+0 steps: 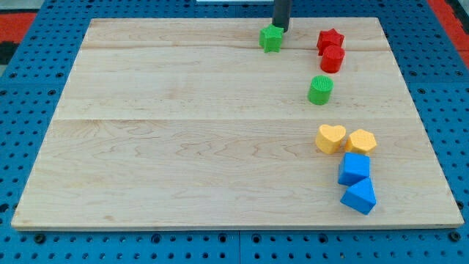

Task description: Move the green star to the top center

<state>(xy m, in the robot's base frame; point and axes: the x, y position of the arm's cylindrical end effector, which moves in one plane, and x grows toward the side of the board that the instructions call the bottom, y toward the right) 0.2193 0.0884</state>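
The green star (pixel 270 38) lies near the view's top edge, a little right of centre, on the wooden board (pixel 183 132). My tip (pixel 282 30) comes down from the view's top and stands right against the star's upper right side, touching or nearly touching it.
A red star (pixel 330 39) and a red cylinder (pixel 332 59) sit to the right of the green star. A green cylinder (pixel 320 89) lies below them. A yellow heart (pixel 330 138), a yellow hexagon (pixel 361 141) and two blue blocks (pixel 354 168) (pixel 358 196) lie at the lower right.
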